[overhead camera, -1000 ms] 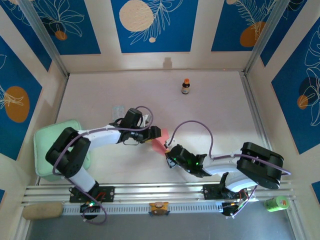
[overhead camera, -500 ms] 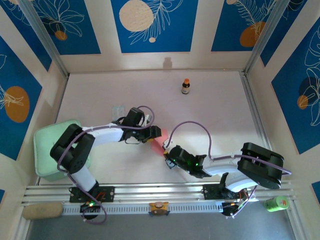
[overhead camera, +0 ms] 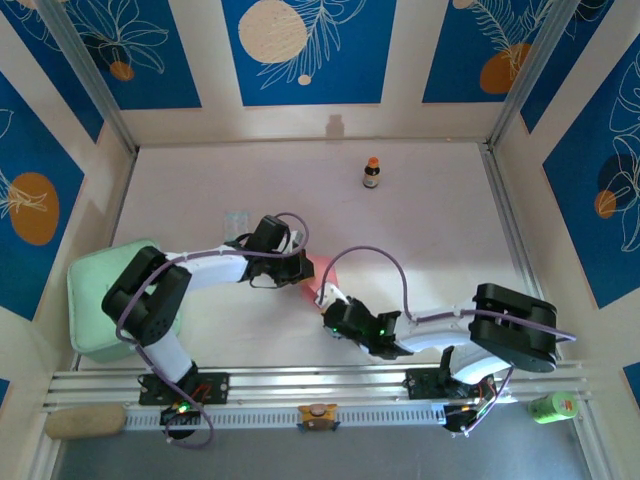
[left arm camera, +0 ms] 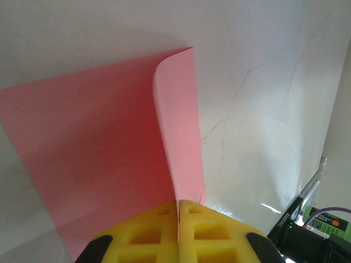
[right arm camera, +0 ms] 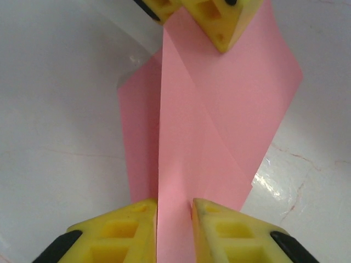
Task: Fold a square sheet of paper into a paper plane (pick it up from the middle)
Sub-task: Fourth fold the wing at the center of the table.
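Though among four fingers point(right arm camera: 120, 230), one pink sheet point(right arm camera: 219, 109).

Two arms, left arm point(overhead camera: 205, 270) and right arm point(overhead camera: 445, 328); one sheet point(left arm camera: 88, 153); one bottle point(overhead camera: 371, 173); one packet point(overhead camera: 237, 219); one green pad point(overhead camera: 85, 320), table's left edge.

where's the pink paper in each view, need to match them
top external: pink paper just below picture centre.
left wrist: fills the left half, pinched by the left gripper at bottom.
right wrist: centre, running bottom to top.
shared landmark: left gripper's yellow fingers, top of right wrist view, bottom of left wrist view.
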{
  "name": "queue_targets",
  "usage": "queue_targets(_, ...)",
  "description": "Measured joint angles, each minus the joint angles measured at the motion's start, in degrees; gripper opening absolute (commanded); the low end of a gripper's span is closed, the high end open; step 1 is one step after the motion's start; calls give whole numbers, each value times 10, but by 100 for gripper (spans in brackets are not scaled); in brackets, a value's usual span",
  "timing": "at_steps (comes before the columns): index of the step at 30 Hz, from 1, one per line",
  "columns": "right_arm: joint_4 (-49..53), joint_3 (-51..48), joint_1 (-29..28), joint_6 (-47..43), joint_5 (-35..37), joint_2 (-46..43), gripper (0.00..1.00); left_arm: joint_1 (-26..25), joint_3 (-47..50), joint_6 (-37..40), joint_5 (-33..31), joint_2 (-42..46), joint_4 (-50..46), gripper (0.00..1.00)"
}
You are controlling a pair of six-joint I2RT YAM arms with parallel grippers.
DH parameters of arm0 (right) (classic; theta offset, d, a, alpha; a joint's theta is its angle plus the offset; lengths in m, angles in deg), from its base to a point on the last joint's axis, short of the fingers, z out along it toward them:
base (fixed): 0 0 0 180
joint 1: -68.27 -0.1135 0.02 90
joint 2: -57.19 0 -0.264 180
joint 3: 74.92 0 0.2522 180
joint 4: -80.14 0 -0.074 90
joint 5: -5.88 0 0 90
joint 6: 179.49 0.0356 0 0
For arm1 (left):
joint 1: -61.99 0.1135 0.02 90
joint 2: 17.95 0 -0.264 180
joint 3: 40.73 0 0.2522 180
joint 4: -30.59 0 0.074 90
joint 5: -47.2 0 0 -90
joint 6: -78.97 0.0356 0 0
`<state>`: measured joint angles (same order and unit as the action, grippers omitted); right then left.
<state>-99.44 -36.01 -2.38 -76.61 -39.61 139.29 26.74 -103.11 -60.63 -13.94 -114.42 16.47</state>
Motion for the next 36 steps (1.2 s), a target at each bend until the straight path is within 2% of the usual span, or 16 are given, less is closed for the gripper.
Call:
queue_targets(4,15,6,-5,0,21,14,25,0,-1,0,0,0,-6,2)
queue_targets(8,25,7,-5,2,31,15,21,0,-1,0,0,0,-8,1)
queue_targets(30,21,7,-5,7,20,13,24,0,-1,0,-4,0,-8,2)
queue_targets(36,20,7,-2,10,16,9,20,0,-1,0,-4,0,-8,1)
